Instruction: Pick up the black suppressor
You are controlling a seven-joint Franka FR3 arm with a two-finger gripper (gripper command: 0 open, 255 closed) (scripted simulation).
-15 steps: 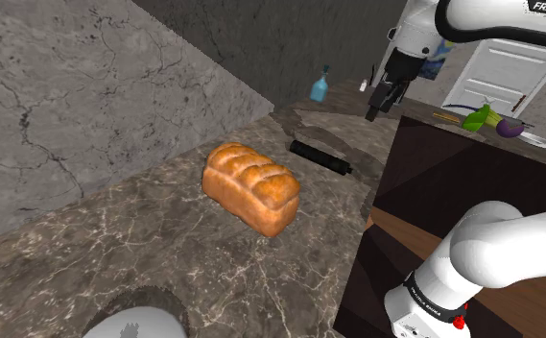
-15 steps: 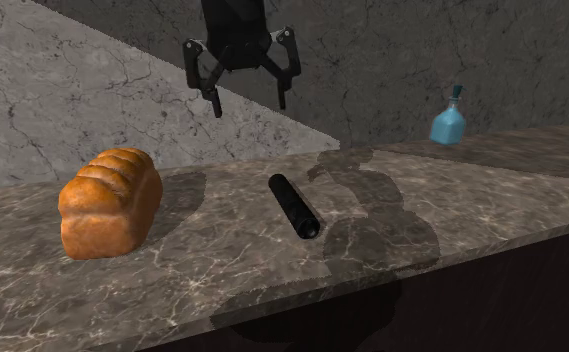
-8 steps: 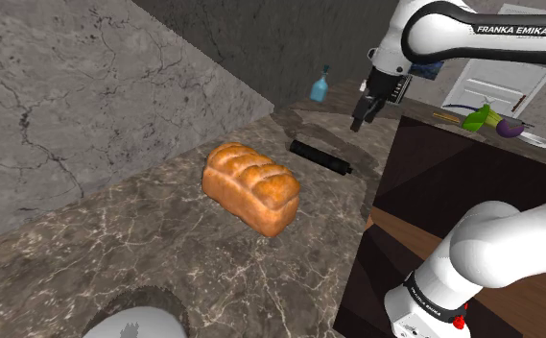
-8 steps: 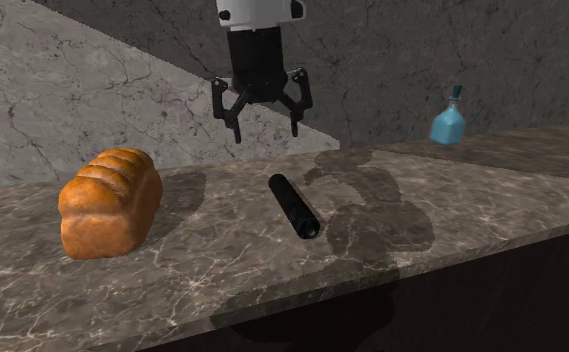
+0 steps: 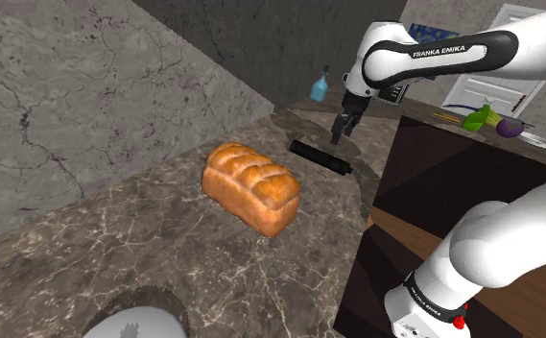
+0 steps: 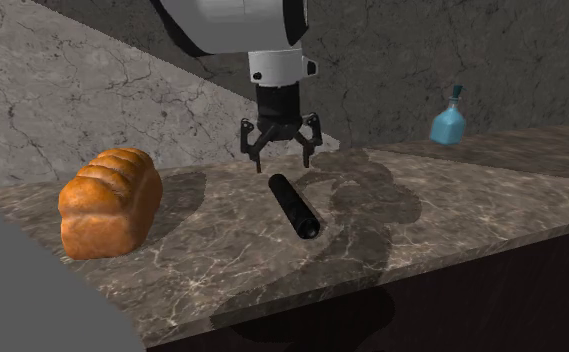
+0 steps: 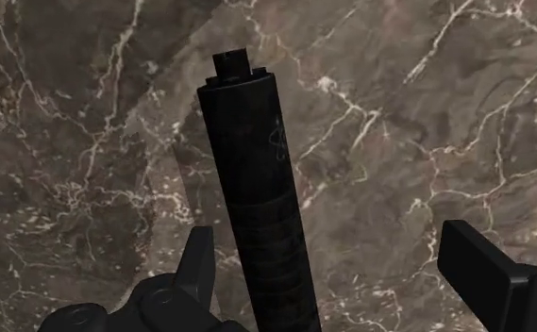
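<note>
Spread hand (image 6: 278,158) hovers over suppressor (image 6: 293,205); bottle (image 6: 448,122) well apart.

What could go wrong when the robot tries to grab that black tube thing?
The black suppressor sits off-centre under the open gripper, close to one finger; coming down, that finger might bump it. Being round, it could then roll along the marble counter. The gripper seems to hang over about the tube's middle, though, so a lift is less likely to tip it.
</note>
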